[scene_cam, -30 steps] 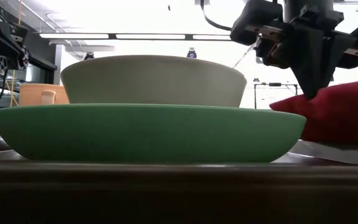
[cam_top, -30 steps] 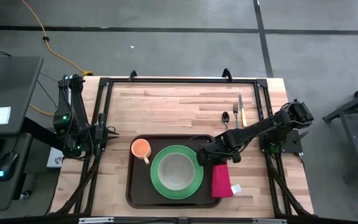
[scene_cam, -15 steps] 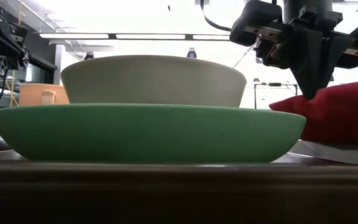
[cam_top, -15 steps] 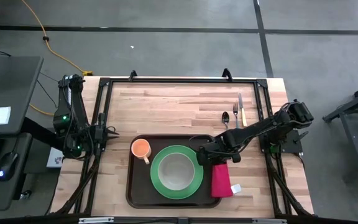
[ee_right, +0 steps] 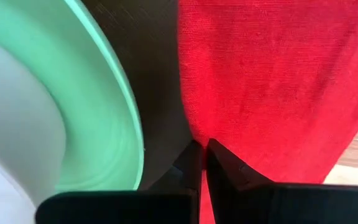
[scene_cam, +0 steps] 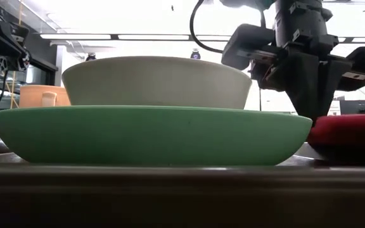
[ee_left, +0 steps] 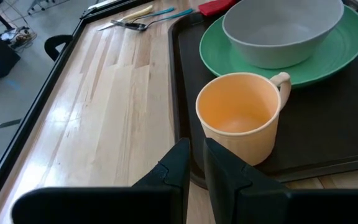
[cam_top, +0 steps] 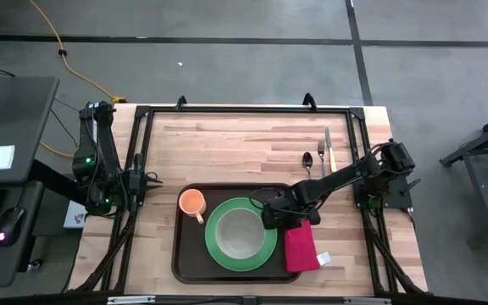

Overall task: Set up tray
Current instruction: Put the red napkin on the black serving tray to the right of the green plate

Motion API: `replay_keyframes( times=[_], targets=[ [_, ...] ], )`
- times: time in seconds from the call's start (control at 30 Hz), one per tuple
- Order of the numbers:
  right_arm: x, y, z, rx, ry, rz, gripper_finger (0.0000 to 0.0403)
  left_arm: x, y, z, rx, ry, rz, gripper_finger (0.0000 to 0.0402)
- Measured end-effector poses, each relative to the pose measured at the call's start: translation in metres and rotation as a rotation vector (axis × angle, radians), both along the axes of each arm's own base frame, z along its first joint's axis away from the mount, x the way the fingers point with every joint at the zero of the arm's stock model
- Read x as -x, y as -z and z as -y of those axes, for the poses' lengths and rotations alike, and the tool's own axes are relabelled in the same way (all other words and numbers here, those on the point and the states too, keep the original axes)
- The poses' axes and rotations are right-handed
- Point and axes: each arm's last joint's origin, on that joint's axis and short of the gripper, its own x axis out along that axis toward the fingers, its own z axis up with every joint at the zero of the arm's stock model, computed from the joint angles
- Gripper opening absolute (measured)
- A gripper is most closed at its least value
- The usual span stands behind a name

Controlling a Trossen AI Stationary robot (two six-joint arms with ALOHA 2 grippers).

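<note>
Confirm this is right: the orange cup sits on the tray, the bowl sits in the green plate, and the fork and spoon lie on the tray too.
Not quite. The fork and spoon lie on the bare table, beyond the tray, as the high view shows. The cup is on the tray and the bowl sits in the plate.

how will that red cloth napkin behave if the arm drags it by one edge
Probably floppy: the red cloth napkin lies flat and draped partly over the dark brown plastic tray's rim, so it likely bunches or folds rather than sliding as one sheet. Its woven surface looks grippy, not slippery. The shut right end effector at its edge suggests it is light.
</note>
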Motion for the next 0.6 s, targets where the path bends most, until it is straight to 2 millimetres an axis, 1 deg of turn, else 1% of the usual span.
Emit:
replay_keyframes(
  times=[0.23, 0.4, 0.6],
  targets=[
    [-0.004, 0.000, 0.010, 0.005, 0.030, 0.018, 0.0000, 0.000, 0.000, 0.000, -0.001, 0.000, 0.000, 0.0079],
    [-0.008, 0.005, 0.019, 0.013, 0.025, 0.007, 0.0000, 0.000, 0.000, 0.000, -0.001, -0.001, 0.001, 0.0079],
    [-0.010, 0.008, 0.024, 0.002, 0.021, -0.003, 0.0000, 0.000, 0.000, 0.000, -0.002, -0.001, 0.002, 0.0079]
  ],
)
